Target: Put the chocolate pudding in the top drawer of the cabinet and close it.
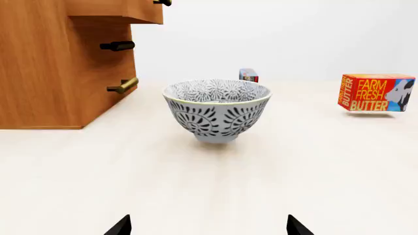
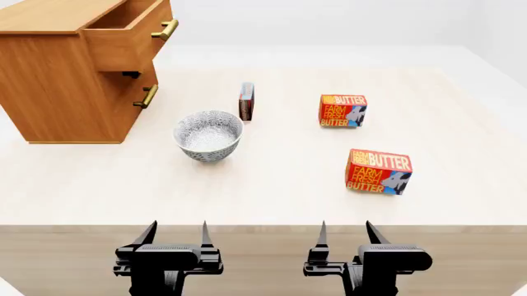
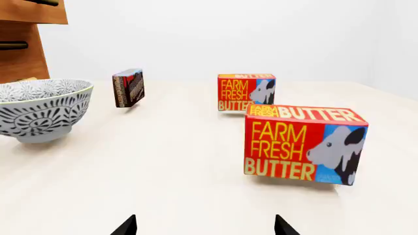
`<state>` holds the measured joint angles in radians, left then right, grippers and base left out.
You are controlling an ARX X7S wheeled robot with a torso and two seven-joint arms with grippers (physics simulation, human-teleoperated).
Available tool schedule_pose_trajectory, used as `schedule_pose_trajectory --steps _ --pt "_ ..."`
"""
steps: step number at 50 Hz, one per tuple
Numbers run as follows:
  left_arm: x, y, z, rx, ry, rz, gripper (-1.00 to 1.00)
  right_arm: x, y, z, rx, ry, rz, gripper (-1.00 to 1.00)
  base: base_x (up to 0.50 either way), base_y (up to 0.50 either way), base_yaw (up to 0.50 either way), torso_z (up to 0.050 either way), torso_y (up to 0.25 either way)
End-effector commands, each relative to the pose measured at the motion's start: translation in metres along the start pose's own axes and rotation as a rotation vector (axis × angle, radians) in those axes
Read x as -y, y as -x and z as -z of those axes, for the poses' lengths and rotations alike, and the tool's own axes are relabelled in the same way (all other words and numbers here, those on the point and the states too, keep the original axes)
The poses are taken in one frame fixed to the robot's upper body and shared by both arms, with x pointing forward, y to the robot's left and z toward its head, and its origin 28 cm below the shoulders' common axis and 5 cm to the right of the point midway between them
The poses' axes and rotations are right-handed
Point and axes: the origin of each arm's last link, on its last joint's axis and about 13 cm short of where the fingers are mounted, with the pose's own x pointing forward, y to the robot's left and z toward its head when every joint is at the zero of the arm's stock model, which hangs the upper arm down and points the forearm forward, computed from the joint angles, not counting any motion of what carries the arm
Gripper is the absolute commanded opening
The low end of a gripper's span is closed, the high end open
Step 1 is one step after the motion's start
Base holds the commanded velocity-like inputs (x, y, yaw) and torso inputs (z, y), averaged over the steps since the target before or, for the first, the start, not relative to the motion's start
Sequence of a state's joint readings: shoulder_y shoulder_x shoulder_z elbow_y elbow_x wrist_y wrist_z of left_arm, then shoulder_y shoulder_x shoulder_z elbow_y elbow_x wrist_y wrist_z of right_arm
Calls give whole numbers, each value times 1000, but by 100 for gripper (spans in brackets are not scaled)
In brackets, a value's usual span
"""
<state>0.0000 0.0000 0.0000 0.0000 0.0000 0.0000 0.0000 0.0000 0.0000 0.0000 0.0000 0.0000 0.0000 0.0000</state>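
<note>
The chocolate pudding point(image 2: 246, 102) is a thin box standing on edge behind the bowl, also seen as the chocolate pudding point(image 3: 128, 87) and, mostly hidden by the bowl, the chocolate pudding point(image 1: 248, 75). The wooden cabinet point(image 2: 58, 86) stands at the far left, its top drawer point(image 2: 132, 34) pulled out, brass handle forward. My left gripper point(image 2: 174, 234) and right gripper point(image 2: 344, 233) hang open at the table's near edge, both empty. Only the black fingertips point(image 1: 121, 226) and fingertips point(image 3: 126, 226) show in the wrist views.
A patterned bowl point(image 2: 208, 135) sits between the left gripper and the pudding. Two Farm Fresh Butter boxes point(image 2: 342, 111) point(image 2: 379, 171) stand on the right half. The lower drawer handle point(image 2: 148, 95) sticks out of the cabinet front.
</note>
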Motion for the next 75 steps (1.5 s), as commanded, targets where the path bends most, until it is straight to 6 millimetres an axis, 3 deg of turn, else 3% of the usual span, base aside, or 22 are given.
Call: schedule_pose_trajectory --steps 1,12,50,71,75 --pt "1 0 0 2 -10 15 100 0 0 0 2 2 -3 100 0 0 0 0 0" --pt "0 1 -4 52 -2 58 100 0 -4 0 9 3 -13 100 0 0 0 2 0" --pt "0 2 -4 44 -19 14 100 3 1 -13 54 11 -25 100 0 0 0 48 25" --pt "0 1 -4 72 -45 4 100 2 -29 -39 107 55 -39 100 0 0 0 1 0" --pt "0 1 -4 85 -38 3 100 -2 -39 -54 112 63 -44 100 0 0 0 0 0"
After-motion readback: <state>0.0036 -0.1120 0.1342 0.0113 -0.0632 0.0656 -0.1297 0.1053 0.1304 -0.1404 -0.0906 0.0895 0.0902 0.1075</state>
